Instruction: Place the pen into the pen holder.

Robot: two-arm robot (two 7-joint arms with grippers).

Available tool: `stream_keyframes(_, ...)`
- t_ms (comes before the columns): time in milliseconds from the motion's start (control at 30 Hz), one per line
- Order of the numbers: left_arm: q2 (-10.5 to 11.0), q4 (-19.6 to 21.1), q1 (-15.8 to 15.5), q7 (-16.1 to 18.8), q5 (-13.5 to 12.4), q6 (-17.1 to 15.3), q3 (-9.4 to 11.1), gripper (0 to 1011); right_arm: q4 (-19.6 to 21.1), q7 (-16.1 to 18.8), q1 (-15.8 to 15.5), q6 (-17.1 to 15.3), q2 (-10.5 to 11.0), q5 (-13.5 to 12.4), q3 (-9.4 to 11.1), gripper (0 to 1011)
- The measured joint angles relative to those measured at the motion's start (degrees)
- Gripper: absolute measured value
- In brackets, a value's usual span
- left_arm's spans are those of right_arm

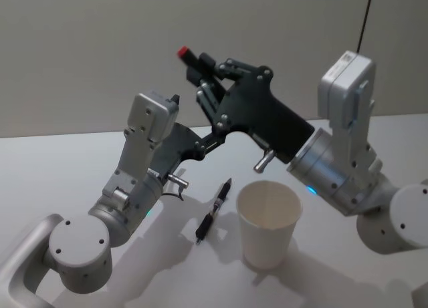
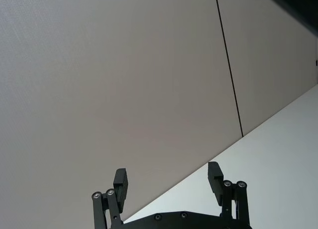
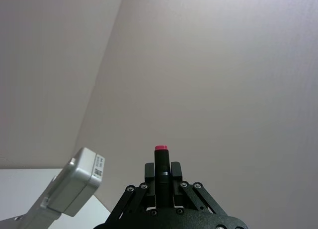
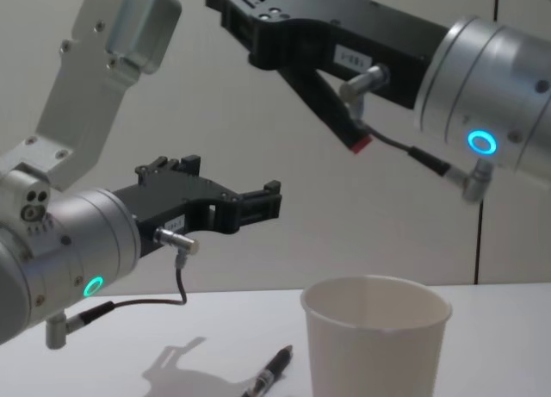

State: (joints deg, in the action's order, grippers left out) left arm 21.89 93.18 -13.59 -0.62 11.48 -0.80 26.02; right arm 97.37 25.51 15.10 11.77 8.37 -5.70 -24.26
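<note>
My right gripper (image 1: 200, 61) is raised above the table, shut on a black pen with a red end (image 1: 182, 52). In the right wrist view the pen (image 3: 160, 164) stands between the closed fingers of the right gripper (image 3: 160, 173). A second black pen (image 1: 214, 211) (image 4: 274, 373) lies on the white table just left of the pen holder (image 1: 269, 221) (image 4: 375, 345), a white paper cup standing upright. My left gripper (image 2: 168, 179) (image 4: 274, 201) hovers open and empty, up off the table left of the cup.
The white table (image 1: 60, 161) runs back to a plain beige wall (image 1: 80, 47). Both arms cross above the middle of the table, over the lying pen. Bare tabletop shows to the far left and behind the cup.
</note>
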Motion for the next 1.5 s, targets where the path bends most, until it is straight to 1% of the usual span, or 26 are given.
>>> stream_keyframes(233,0.0,0.0,0.0,0.0,0.0,0.0,0.0,1004,0.0,0.3,-0.8,0.5,0.1,0.5,-0.7,175)
stream_keyframes(533,0.0,0.0,0.0,0.0,0.0,0.0,0.0,1004,0.0,-1.5,-2.6,0.5,1.4,1.5,-1.0,175)
stream_keyframes(767,0.0,0.0,0.0,0.0,0.0,0.0,0.0,1004,-0.2,-2.1,-3.3,1.0,1.9,1.3,-1.0,175)
stream_keyframes(1100,0.0,0.0,0.0,0.0,0.0,0.0,0.0,1004,-1.1,-2.1,-3.5,1.8,1.7,0.6,-1.3,175)
stream_keyframes(1500,0.0,0.0,0.0,0.0,0.0,0.0,0.0,1004,-2.3,-2.2,-3.8,2.0,1.8,0.5,-1.6,175)
